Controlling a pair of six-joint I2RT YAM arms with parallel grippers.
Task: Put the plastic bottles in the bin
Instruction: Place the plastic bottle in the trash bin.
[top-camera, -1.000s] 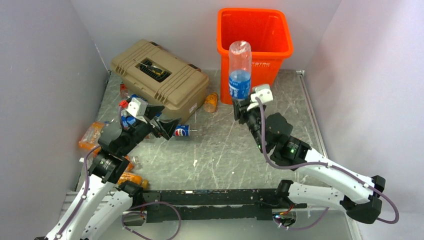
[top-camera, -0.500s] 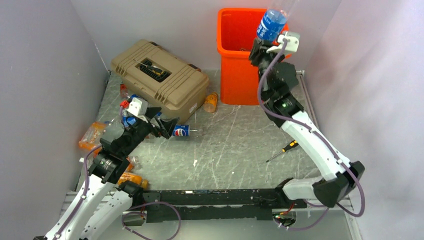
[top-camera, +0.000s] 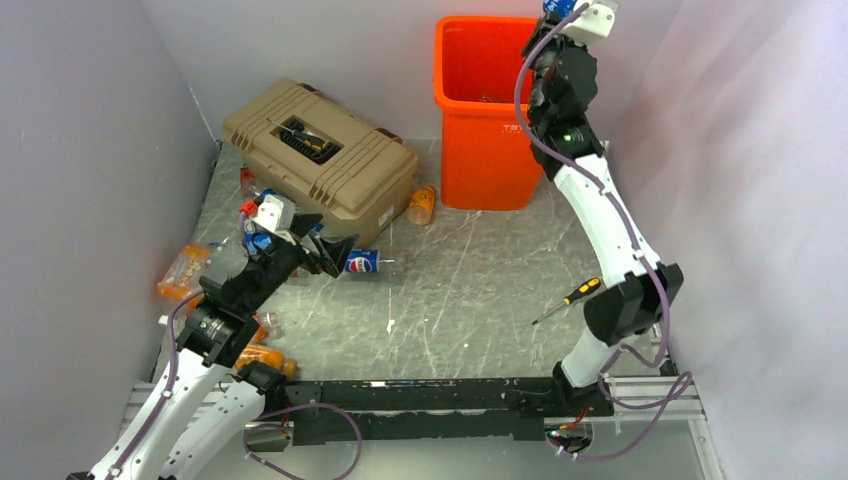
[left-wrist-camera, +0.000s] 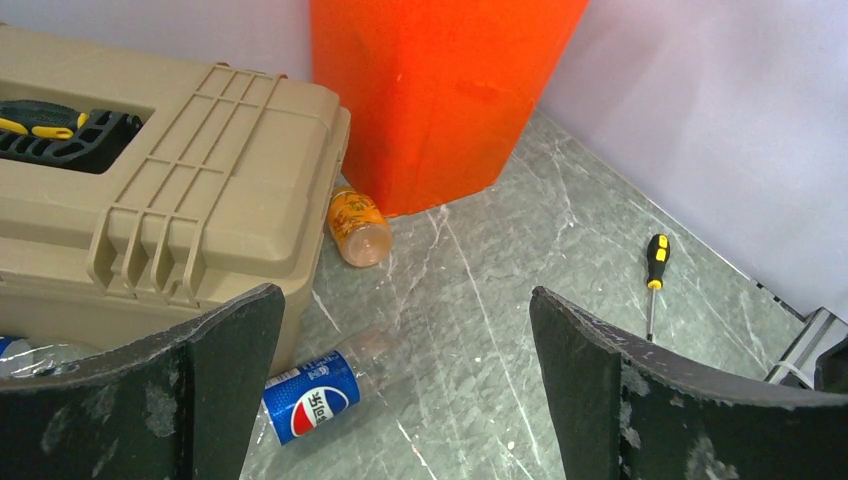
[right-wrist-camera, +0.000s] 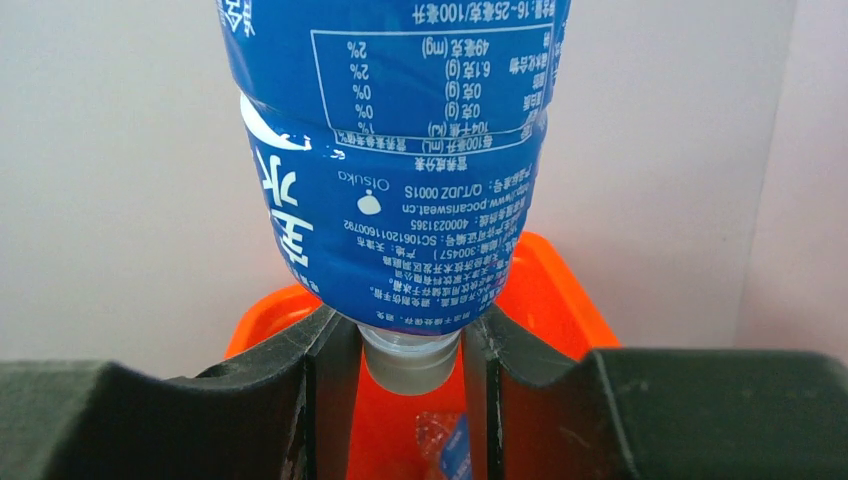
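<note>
Right pincer (right-wrist-camera: 410, 372) first: I'm seeing its two black fingers (right-wrist-camera: 325, 400) squeezing in on the neck of a clear plastic bottle with a blue printed label (right-wrist-camera: 400, 200). They are nearly closed, and the bottle's body is sticking out past the tips. Through the wrist camera, the tall bright orange plastic bin (right-wrist-camera: 560, 290) is sitting beyond the bottle with its open mouth showing behind the neck. Something clear with a scrap of blue is lying inside it. Overhead, that arm is reaching out to 12 o'clock, and the wrist is sitting over the bin's far right corner at the top edge of the view.

Left pincer (left-wrist-camera: 405, 375) now: its fingers are standing wide apart and gripping nothing. It is hanging over the grey table (left-wrist-camera: 520, 300). At about 7 o'clock in its wrist view, a small crushed bottle with a blue Pepsi label (left-wrist-camera: 315, 395) is lying by the corner of the tan ribbed toolbox (left-wrist-camera: 180, 190). At 12 o'clock from that one, a small orange drink bottle (left-wrist-camera: 357, 228) is lying in the gap between toolbox and bin. Out at 3 o'clock, well apart, a screwdriver with a black-and-yellow handle (left-wrist-camera: 655, 262) is lying on the table. Overhead, an orange-labelled bottle (top-camera: 183, 268) is lying at the table's 9 o'clock edge.
</note>
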